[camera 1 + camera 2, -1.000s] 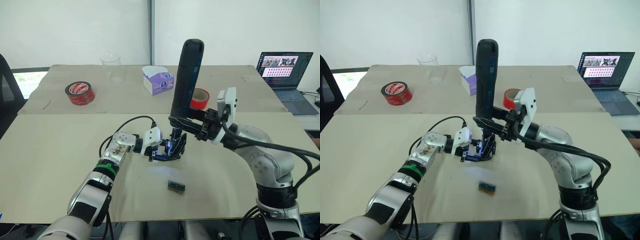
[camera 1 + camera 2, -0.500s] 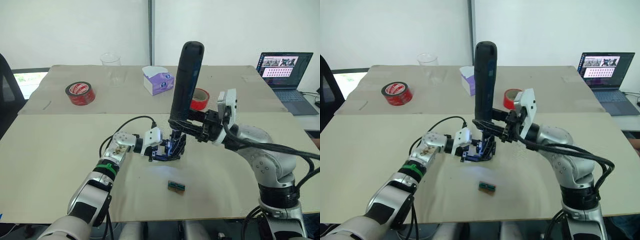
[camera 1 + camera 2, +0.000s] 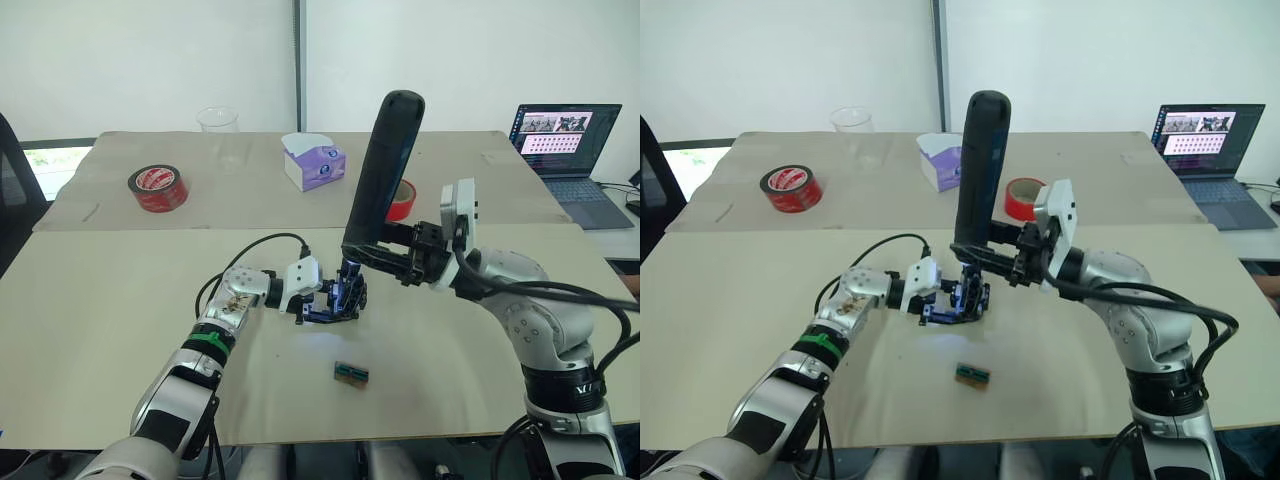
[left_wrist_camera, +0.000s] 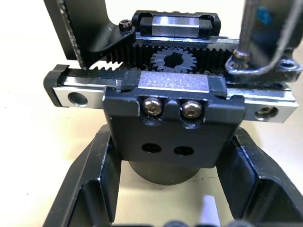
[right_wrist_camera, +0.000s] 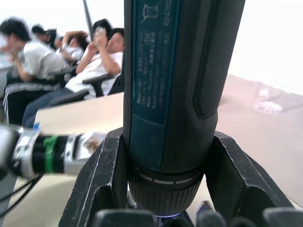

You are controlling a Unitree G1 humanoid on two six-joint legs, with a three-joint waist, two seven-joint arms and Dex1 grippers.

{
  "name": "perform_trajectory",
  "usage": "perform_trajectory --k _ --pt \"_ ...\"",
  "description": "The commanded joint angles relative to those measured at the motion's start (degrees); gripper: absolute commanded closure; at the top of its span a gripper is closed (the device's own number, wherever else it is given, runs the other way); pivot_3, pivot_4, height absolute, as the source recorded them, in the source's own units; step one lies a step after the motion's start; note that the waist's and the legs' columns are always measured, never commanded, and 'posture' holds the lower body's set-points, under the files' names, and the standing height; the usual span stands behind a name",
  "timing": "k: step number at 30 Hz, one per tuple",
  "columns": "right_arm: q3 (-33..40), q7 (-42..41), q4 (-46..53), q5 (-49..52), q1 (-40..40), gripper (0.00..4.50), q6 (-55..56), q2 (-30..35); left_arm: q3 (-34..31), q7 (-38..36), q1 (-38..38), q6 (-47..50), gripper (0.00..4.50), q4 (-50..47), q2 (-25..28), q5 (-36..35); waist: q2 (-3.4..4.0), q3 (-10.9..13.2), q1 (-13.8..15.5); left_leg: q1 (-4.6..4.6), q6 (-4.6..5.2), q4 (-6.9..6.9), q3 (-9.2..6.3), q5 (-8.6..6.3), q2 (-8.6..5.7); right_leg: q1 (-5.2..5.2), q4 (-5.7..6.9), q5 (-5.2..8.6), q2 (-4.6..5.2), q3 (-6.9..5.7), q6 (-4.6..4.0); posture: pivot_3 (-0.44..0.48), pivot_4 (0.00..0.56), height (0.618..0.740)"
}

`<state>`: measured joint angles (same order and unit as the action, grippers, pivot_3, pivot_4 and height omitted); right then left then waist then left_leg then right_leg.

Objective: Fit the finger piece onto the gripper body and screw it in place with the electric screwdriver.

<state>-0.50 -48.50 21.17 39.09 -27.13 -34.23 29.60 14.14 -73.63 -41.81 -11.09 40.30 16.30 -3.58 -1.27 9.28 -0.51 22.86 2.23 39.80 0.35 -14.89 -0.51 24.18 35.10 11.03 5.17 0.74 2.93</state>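
Both arms reach inward over the table, the left gripper [image 4: 170, 189] clamping the black, geared gripper body [image 3: 335, 300] mid-table while the right gripper [image 5: 163, 189] grips the electric screwdriver [image 3: 380, 170], tilted slightly, bit down on it.

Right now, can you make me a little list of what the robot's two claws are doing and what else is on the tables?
left claw: shut on the gripper body, holding it on the near table
right claw: shut on the screwdriver
screwdriver: tilted, bit down on the gripper body
near table, in front: small green circuit board
far table: two red tape rolls, clear cup, tissue box
far right: open laptop
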Motion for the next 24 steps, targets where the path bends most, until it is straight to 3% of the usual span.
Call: perform_trajectory --k 1,12,24 --pt "-5.52 -1.29 -0.21 -1.64 2.52 2.61 -2.65 0.5 -0.16 -0.79 0.58 0.91 2.22 -2.48 0.92 -0.55 0.0 0.0 -0.19 0.0 0.0 0.0 0.0 0.0 0.01 0.0 0.0 0.0 0.0 0.0 0.0 0.0 0.15 0.74" --pt "-7.82 -1.25 -3.11 -7.08 -1.79 2.61 -1.25 2.03 0.09 -0.53 0.93 1.82 2.22 -3.31 0.68 -0.64 0.0 -0.01 -0.25 -0.02 0.0 -0.02 0.0 0.0 0.01 0.0 0.0 0.0 0.0 0.01 -0.01 0.0 0.15 0.74" --pt "-8.44 -1.7 -2.91 -7.7 -1.27 2.61 -1.2 3.43 0.2 -0.47 0.41 1.28 2.22 -2.42 0.16 -0.49 0.0 -0.02 -0.19 -0.02 0.0 -0.01 0.0 0.0 0.0 -0.01 0.0 0.0 0.02 0.01 -0.01 0.0 0.15 0.74"
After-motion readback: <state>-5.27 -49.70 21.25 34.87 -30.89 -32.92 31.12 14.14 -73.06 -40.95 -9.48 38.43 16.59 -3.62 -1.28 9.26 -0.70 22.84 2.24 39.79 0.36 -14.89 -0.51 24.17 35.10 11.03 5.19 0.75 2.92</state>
